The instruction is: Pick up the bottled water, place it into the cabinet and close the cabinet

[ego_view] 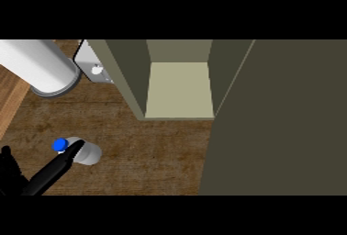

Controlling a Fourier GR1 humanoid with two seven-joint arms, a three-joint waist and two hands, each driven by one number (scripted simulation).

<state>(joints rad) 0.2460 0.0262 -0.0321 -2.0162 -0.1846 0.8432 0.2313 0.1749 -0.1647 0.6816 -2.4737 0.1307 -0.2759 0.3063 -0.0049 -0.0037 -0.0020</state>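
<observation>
— Standing on the brown tabletop (149,151) at the near left, is that the bottled water (84,150)?

— Yes, standing upright, blue cap on top. The left hand (47,176) comes in from the lower left corner, its fingers (68,156) straight, one resting across the bottle.

— And the cabinet (180,87)?

— Farther right, open; its door (284,119) fills the right side.

- Counter (149,151): dark brown wood, grainy, matt.
- Cabinet (180,89) above counter: olive walls, paler shelf, smooth, matt; door (284,119) same finish.
- Bottled water (85,151), well left of cabinet: pale translucent plastic, glossy blue cap.
- Left hand (47,176) beside bottle: matt black.
- Cylinder (37,64) left of cabinet: smooth white, grey rim.
</observation>
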